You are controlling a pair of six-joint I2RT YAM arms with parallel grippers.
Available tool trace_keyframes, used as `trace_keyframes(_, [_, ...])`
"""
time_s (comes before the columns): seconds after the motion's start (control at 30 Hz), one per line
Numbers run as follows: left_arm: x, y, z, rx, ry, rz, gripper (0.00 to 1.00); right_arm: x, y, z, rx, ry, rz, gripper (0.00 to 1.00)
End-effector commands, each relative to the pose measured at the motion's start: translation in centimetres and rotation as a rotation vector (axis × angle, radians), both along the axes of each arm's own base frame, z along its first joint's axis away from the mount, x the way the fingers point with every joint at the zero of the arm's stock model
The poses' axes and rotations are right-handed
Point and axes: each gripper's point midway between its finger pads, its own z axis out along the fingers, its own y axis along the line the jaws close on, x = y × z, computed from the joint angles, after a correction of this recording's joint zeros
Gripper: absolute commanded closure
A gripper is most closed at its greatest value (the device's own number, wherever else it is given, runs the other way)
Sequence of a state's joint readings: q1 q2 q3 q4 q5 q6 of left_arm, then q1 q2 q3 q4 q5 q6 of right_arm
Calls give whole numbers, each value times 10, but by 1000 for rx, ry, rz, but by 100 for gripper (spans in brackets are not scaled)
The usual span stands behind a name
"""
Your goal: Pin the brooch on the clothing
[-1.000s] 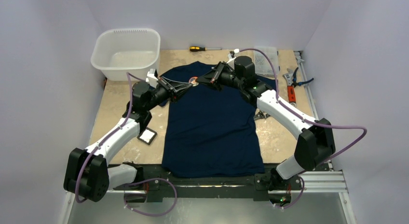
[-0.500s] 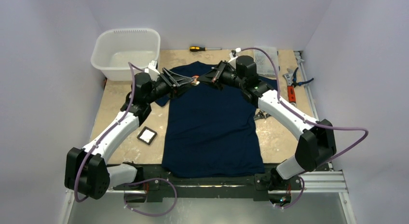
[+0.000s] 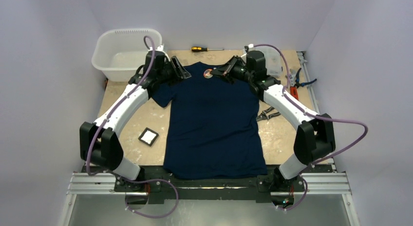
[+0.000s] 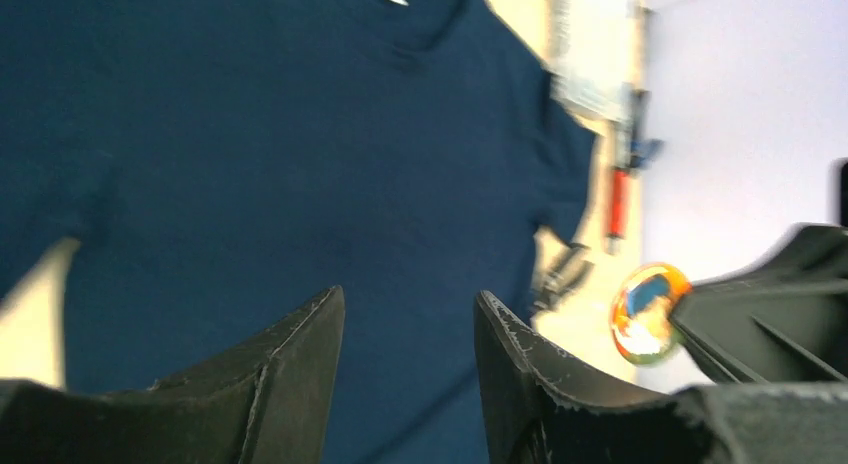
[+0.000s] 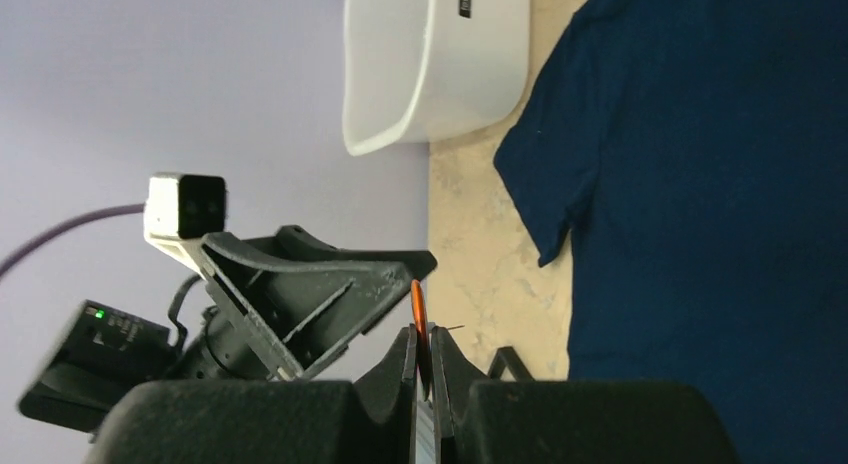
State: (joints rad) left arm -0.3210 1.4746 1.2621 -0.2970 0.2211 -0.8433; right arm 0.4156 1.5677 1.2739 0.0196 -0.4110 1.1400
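Observation:
The clothing [image 3: 214, 123], a dark navy T-shirt, lies flat in the middle of the table, collar at the far end. The brooch [image 3: 207, 73], small, round and reddish-orange, hangs above the shirt's chest near the collar, pinched in my shut right gripper [image 3: 215, 73]. In the right wrist view the brooch [image 5: 418, 306] stands edge-on between the closed jaws of the right gripper [image 5: 422, 334]. My left gripper [image 3: 185, 73] is open just left of it, apart from the brooch. The left wrist view has the left gripper [image 4: 408, 302] holding nothing over the shirt [image 4: 250, 134], with the brooch [image 4: 647, 314] off to its right.
A white tub [image 3: 127, 51] stands at the far left. A screwdriver [image 3: 207, 49] lies behind the collar. Pliers and hand tools [image 3: 295, 84] lie at the right edge, more pliers [image 3: 267, 115] sit by the shirt's right side, and a small black tray [image 3: 148, 137] sits left.
The left gripper has let go of the brooch, opened and moved a little toward the far side. The right gripper has carried the brooch a little further toward the collar.

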Motion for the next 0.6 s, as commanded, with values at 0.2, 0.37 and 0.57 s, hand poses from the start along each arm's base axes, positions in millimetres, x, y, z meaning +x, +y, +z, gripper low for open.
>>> trace_keyframes(0.2, [78, 74, -77, 664, 89, 98, 52, 51, 9, -14, -52, -36, 32, 100])
trace_keyframes(0.37, [109, 76, -123, 767, 181, 89, 58, 69, 18, -22, -51, -25, 38, 100])
trace_keyframes(0.57, [137, 75, -159, 830, 195, 70, 58, 89, 28, -36, -51, -14, 57, 100])
